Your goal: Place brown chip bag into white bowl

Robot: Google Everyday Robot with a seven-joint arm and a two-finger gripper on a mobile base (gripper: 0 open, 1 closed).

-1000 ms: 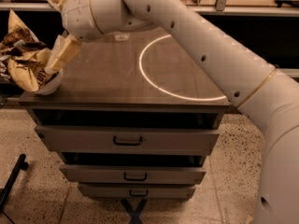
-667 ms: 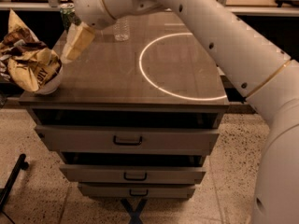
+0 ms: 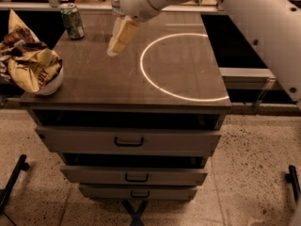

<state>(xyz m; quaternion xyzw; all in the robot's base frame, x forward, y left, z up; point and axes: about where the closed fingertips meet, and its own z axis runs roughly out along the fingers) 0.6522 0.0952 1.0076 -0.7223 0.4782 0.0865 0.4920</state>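
Observation:
The brown chip bag (image 3: pixel 27 62) is crinkled, tan with dark patches. It sits in the white bowl (image 3: pixel 51 85) at the left edge of the table and sticks up well above the rim. The gripper (image 3: pixel 117 41) hangs above the tabletop to the right of the bowl, near the left edge of the white ring. It is well clear of the bag and holds nothing. The white arm (image 3: pixel 225 8) reaches in from the upper right.
A green can (image 3: pixel 72 20) stands at the back left of the dark tabletop (image 3: pixel 103 79). A white ring (image 3: pixel 183 65) is marked on the right half. Drawers (image 3: pixel 129 140) sit below the table. A ledge lies to the right.
The gripper has moved right, away from the bag in the bowl, and now hangs over the middle of the table. The bag stays in the bowl.

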